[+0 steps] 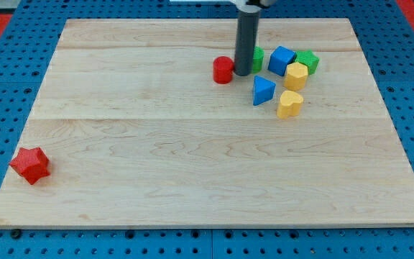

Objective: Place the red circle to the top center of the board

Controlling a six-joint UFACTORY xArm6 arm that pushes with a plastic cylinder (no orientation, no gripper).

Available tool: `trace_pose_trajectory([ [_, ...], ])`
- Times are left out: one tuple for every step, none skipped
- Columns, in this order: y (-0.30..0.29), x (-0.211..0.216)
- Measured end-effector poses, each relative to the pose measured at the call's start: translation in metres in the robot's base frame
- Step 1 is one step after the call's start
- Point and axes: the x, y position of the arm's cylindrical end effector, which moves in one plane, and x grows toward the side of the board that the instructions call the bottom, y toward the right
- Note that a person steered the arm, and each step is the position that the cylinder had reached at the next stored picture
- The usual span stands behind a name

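Observation:
The red circle (pixel 223 70), a short red cylinder, stands on the wooden board (pixel 157 158) a little right of centre near the view's top. My tip (pixel 242 74) is right beside it on its right, touching or nearly so. Behind the rod a green block (pixel 257 59) is partly hidden.
Right of the rod lies a cluster: a blue cube (pixel 282 60), a green block (pixel 307 62), a yellow block (pixel 296 75), a blue triangle (pixel 263 91) and a yellow heart (pixel 290 104). A red star (pixel 30 165) sits at the board's bottom left.

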Motion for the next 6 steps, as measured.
trace_pose_trajectory([
  [-0.032,-0.014],
  [-0.038,0.005],
  [-0.039,0.036],
  [-0.093,0.031],
  [-0.093,0.003],
  [-0.099,-0.033],
])
